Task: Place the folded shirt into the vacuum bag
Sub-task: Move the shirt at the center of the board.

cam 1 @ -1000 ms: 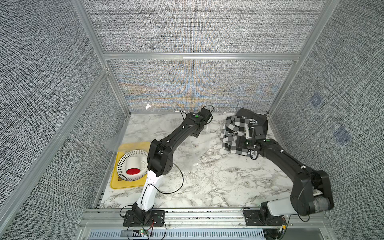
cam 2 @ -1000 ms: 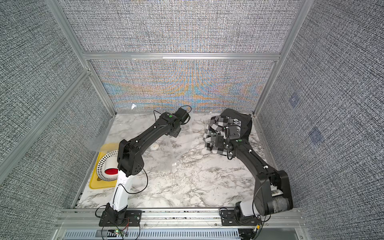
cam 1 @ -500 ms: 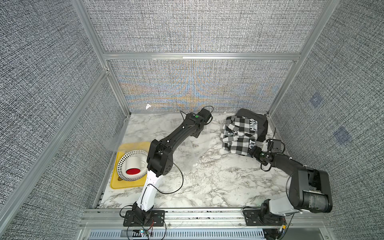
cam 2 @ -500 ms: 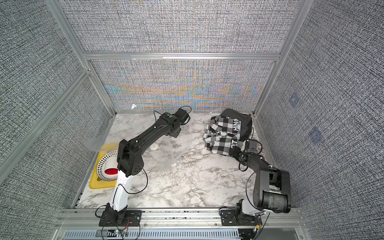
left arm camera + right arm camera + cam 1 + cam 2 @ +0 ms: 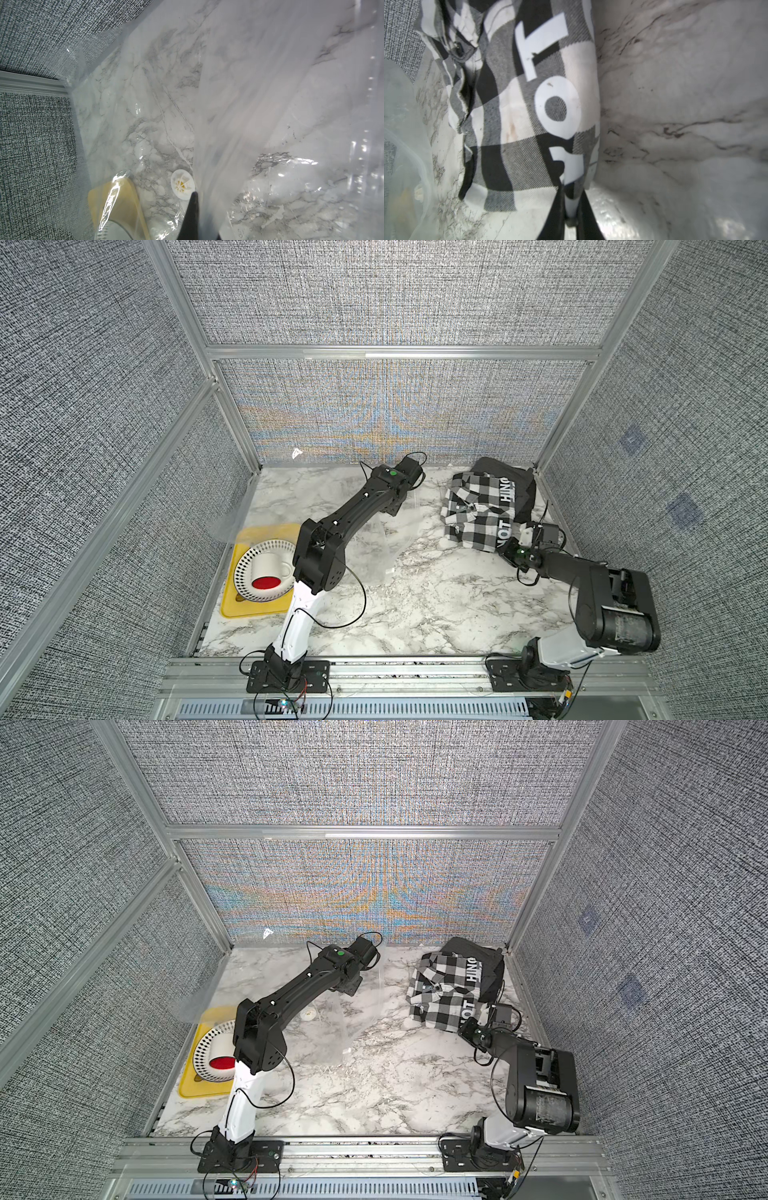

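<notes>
The folded shirt (image 5: 478, 510) (image 5: 444, 990), black-and-white checked with white letters, lies at the back right of the marble table. My right gripper (image 5: 510, 546) (image 5: 468, 1026) (image 5: 572, 193) sits low at the shirt's near right corner, shut on a fold of its edge. The vacuum bag (image 5: 390, 543) (image 5: 345, 1019) (image 5: 270, 104) is clear crinkly plastic spread over the table's middle, with its round white valve (image 5: 309, 1014) (image 5: 182, 184) lying flat. My left gripper (image 5: 392, 510) (image 5: 202, 218) is shut on the bag's upper film and holds it lifted.
A yellow tray (image 5: 249, 608) at the front left carries a patterned plate (image 5: 245, 572) and a white cup (image 5: 270, 572) with a red inside. A black garment (image 5: 498, 468) lies under the shirt at the back. Fabric walls and aluminium posts close in three sides.
My right gripper drew back from over the shirt to its near corner, sank to the table and closed on the cloth. The left arm and the bag stayed still.
</notes>
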`<state>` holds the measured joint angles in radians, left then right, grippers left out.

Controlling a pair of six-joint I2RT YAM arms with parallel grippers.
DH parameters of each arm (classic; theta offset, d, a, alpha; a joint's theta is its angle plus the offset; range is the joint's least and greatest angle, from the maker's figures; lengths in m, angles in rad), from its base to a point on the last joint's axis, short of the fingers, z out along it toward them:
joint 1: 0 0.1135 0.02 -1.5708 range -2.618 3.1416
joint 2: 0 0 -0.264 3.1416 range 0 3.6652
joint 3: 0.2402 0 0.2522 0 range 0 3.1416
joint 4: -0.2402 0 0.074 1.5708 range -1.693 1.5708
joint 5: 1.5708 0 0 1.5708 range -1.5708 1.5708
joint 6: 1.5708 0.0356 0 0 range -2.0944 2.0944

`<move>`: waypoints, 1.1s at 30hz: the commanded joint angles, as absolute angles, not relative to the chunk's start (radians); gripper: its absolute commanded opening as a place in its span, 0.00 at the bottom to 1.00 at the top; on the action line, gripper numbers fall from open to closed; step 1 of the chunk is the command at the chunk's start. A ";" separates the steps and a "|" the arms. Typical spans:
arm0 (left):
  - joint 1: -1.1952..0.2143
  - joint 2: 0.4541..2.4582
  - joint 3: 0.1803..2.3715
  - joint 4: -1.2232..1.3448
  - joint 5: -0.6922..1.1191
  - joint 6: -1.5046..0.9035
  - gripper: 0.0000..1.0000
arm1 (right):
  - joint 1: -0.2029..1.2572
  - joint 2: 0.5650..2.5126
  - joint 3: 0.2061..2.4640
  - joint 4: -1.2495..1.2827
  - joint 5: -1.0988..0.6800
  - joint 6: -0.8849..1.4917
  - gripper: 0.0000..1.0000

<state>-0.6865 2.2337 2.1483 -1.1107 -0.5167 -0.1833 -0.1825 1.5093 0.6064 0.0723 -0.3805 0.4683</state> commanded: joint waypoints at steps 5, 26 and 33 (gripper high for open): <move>-0.686 2.205 2.117 -1.081 -0.520 -0.170 0.00 | -0.058 1.321 0.517 0.008 -0.322 0.521 0.00; -0.680 2.218 2.074 -1.030 -0.502 -0.167 0.00 | 0.402 0.796 0.394 -0.190 -0.044 0.680 0.44; -0.637 2.205 2.042 -0.989 -0.442 -0.159 0.00 | 0.459 1.055 0.614 -0.256 -0.016 0.503 0.61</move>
<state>-0.6445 2.2192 2.0586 -1.0206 -0.4786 -0.1650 0.4473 0.9783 0.5575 -0.2169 -0.0463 0.6044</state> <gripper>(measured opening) 0.049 0.607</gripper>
